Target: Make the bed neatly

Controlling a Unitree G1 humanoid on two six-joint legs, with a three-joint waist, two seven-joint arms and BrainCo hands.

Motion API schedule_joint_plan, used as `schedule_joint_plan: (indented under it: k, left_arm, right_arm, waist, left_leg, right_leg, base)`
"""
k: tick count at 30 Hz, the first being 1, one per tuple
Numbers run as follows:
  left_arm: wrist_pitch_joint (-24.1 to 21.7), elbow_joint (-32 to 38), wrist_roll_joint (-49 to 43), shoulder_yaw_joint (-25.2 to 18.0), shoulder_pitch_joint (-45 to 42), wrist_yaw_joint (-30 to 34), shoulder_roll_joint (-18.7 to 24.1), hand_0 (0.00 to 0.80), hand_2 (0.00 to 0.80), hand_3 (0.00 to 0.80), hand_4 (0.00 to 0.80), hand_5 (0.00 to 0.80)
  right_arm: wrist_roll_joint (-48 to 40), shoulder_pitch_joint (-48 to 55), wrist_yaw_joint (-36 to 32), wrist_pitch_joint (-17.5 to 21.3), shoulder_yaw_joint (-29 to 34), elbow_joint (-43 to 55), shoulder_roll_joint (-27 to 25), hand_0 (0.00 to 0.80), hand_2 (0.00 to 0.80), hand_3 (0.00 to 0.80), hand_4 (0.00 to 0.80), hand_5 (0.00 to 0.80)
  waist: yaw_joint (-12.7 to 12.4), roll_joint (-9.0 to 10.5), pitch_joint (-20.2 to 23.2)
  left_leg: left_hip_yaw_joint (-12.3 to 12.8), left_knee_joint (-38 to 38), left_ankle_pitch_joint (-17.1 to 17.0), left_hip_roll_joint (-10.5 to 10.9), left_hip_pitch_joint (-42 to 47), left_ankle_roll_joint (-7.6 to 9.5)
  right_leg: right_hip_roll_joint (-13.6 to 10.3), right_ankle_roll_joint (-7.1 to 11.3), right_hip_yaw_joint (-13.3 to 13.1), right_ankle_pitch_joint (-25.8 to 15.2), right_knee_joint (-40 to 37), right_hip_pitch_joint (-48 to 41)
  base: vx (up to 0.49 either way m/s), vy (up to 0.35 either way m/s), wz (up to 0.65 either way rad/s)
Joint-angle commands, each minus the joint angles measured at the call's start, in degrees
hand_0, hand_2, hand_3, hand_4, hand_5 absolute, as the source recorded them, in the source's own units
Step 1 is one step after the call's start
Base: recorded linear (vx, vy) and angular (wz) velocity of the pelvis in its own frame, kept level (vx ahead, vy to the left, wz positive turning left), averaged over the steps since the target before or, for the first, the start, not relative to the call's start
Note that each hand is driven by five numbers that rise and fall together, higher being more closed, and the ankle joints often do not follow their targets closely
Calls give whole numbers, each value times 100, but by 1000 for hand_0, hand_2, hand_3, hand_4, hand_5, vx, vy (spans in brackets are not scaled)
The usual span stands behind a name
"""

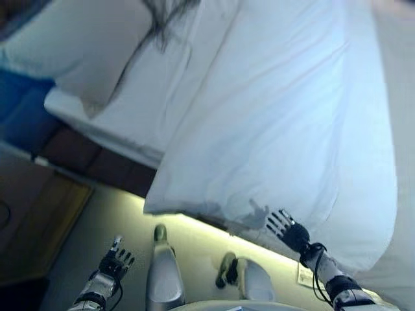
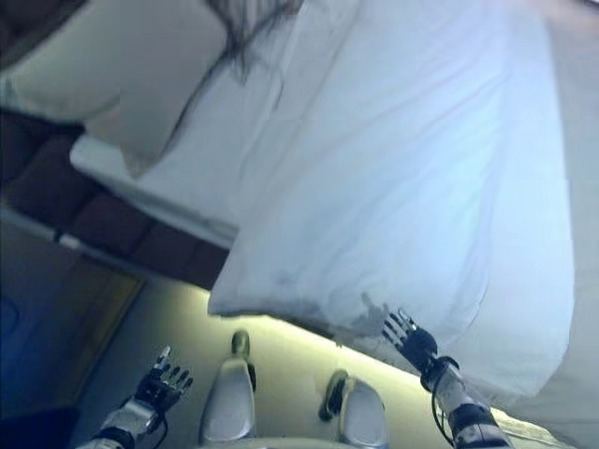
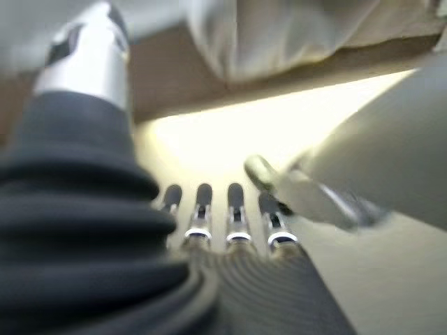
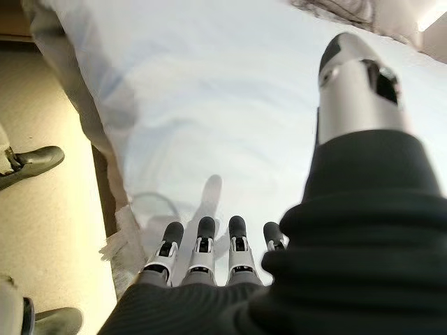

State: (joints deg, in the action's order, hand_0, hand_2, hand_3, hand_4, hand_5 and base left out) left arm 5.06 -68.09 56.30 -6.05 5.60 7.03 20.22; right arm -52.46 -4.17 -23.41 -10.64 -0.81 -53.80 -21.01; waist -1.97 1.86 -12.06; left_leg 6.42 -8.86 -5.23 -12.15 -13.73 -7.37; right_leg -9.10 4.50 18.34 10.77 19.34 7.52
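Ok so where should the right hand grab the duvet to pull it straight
Probably the duvet edge overhanging the bedside, just ahead of the open right hand. Come from the floor side, fingers under, thumb on top: that hem hangs free, while the flat top gives nothing to pinch. The left hand hangs open, away from the bed.

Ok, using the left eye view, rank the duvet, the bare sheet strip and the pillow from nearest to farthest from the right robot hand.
1. The white duvet: its hanging edge lies just past the open right robot hand.
2. The bare sheet strip: up and to the left, beside the duvet.
3. The pillow: farthest, in the upper left corner at the head of the bed.
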Motion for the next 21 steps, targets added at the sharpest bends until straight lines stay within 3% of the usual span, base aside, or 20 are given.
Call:
schedule_joint_plan:
  k: [1, 3, 6, 7, 9, 10, 13, 17, 21]
  left_arm:
    - [-246, -146, -958, 285, 69, -70, -26, 0, 0, 0, 0, 0]
    - [-181, -248, -1626, 426, -28, 78, -109, 0, 0, 0, 0, 0]
    - [-209, -484, -2406, 747, -155, 266, -235, 0, 0, 0, 0, 0]
    - [-163, -553, -2675, 888, -181, 383, -269, 0, 0, 0, 0, 0]
    - [-43, -666, -3041, 1107, -199, 521, -309, 0, 0, 0, 0, 0]
    - [39, -702, -3241, 1172, -188, 614, -326, 0, 0, 0, 0, 0]
    - [220, -902, -3187, 1475, -160, 569, -549, 0, 0, 0, 0, 0]
    - [492, -1149, -2444, 1378, -238, 515, -863, 0, 0, 0, 0, 0]
    - [278, -1232, -2943, 1424, -365, 526, -1123, 0, 0, 0, 0, 0]
  right_arm:
    - [407, -36, -138, -56, -44, -256, -98, 0, 0, 0, 0, 0]
    - [623, 128, -1, 62, -143, -490, 18, 0, 0, 0, 0, 0]
    - [773, 213, 30, 243, -263, -939, 148, 0, 0, 0, 0, 0]
    - [715, 239, 61, 240, -279, -1076, 180, 0, 0, 0, 0, 0]
    - [730, 342, -26, 241, -125, -1426, 253, 0, 0, 0, 0, 0]
    - [700, 363, 20, 274, -74, -1568, 272, 0, 0, 0, 0, 0]
    - [713, 410, 485, 411, 39, -2013, 436, 0, 0, 0, 0, 0]
    - [449, 505, 1481, 340, 437, -2509, 647, 0, 0, 0, 0, 0]
    - [1021, 549, 1325, 424, 309, -2578, 939, 0, 0, 0, 0, 0]
  waist:
    - [163, -46, 298]
    - [210, -74, 535]
    - [201, -135, 767]
    - [215, -164, 820]
    - [379, -226, 933]
    - [422, -236, 966]
    - [534, -316, 1098]
    - [599, -332, 1179]
    - [553, -297, 1229]
  left_leg:
    - [99, 329, 321, 65, 702, -77]
    - [52, 616, 242, 141, 944, -77]
    - [-390, 826, 340, 551, 1130, 24]
    - [-431, 897, 383, 651, 1195, 66]
    - [-12, 1107, 378, 570, 1418, 75]
    - [75, 1141, 405, 588, 1493, 90]
    - [163, 1358, 429, 654, 1640, 135]
    - [260, 1349, 581, 729, 1815, 246]
    - [310, 1359, 686, 780, 1970, 334]
  right_leg:
    - [86, -12, -219, -592, -1073, -336]
    - [175, -16, -360, -738, -1404, -563]
    - [269, 13, -715, -977, -1870, -758]
    - [282, 32, -776, -1038, -1989, -814]
    - [284, 73, -768, -1118, -2195, -920]
    - [277, 92, -775, -1156, -2274, -962]
    - [311, 133, -869, -1236, -2426, -1028]
    - [300, 144, -967, -1217, -2387, -1118]
    - [266, 151, -984, -1245, -2431, -1240]
  base:
    - [219, -91, -30]
    - [187, -52, -41]
    - [99, 25, -68]
    - [75, 59, -84]
    - [78, 86, -69]
    - [72, 97, -36]
    - [48, 88, -26]
    - [71, 67, -20]
    - [77, 7, -12]
